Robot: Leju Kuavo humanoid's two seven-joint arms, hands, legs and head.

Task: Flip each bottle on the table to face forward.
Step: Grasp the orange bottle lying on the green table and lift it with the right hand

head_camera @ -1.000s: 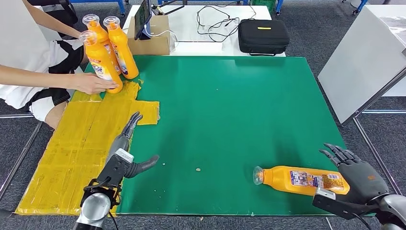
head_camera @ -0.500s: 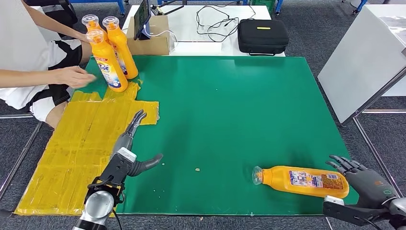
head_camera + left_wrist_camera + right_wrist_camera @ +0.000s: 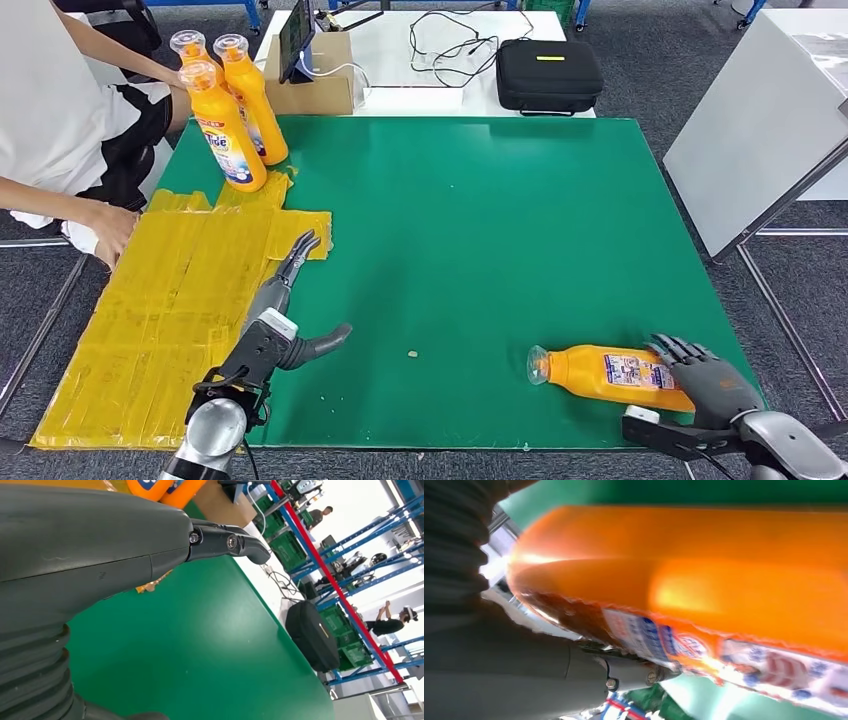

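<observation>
Right robot hand at the fallen bottle

Right robot hand [image 3: 712, 388] against base end of lying bottle [image 3: 610, 374], fingers spread over it; grip not confirmed, cannot tell. Cap pointing away toward left robot hand [image 3: 290, 325], open and well apart above the desk [image 3: 480, 220]. Risk: round body rolling or sliding off the near edge under a loose, off-centre grasp.

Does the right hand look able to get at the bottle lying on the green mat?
Probably yes. The right hand is already at the base end of the lying orange bottle, fingers over it, with nothing between them. Whether it grips yet is unclear.
</observation>
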